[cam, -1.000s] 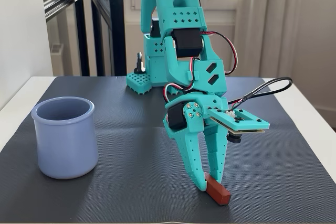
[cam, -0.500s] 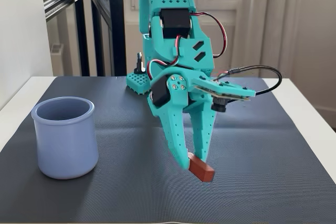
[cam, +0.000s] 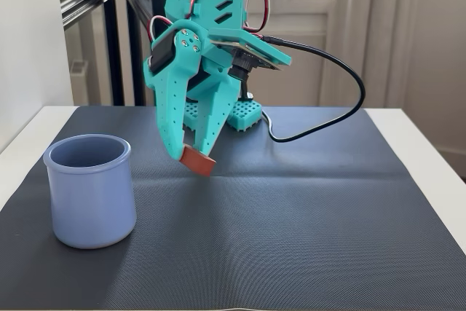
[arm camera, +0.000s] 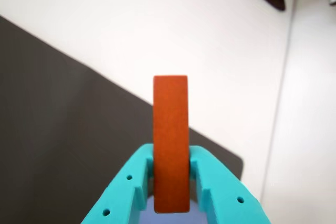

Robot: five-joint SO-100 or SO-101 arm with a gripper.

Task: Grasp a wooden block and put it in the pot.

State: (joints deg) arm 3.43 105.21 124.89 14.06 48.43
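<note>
Claw: teal two-finger gripper (cam: 191, 152) clamped on red-brown wooden block (arm camera: 170, 142) (lifted above dark mat (cam: 306, 216)).
Pot: pale blue cylindrical pot (cam: 90, 191), well left in fixed view.

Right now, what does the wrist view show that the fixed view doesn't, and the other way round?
Only the wrist view shows how the teal fingers clamp the wooden block from both sides. Only the fixed view shows the pot standing on the dark mat, left of the raised gripper. Both show the block held off the mat.
</note>
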